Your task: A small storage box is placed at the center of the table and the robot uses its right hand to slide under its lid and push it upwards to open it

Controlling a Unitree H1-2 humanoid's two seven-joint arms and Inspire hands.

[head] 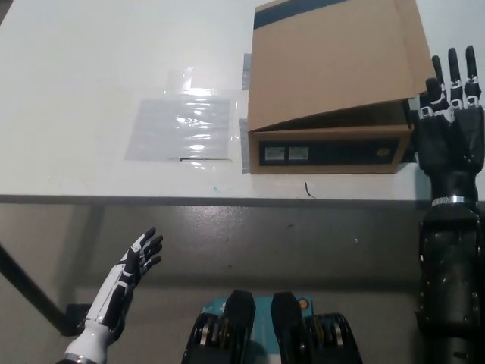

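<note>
white tabletop (91, 68) fills the upper part of the head view, with grey floor below its front edge. on the table sits the cardboard storage box (333, 148), toward the right of the surface, its front face dark with two small pale labels. its lid (333, 64) is a broad brown flap with a dark strip along the far edge; it slopes, and its front right corner stands raised clear of the box body while the left front corner sits low near the box front. just left of the box a clear plastic sheet (182, 125) lies flat on the table. the black right hand (449, 121) stands upright just beside the box's right end, fingers straight and slightly apart, holding nothing, its fingertips near the raised lid corner; whether they touch it cannot be told. the white left hand (136, 262) hangs low at the left, below the table edge, fingers spread and empty
</note>
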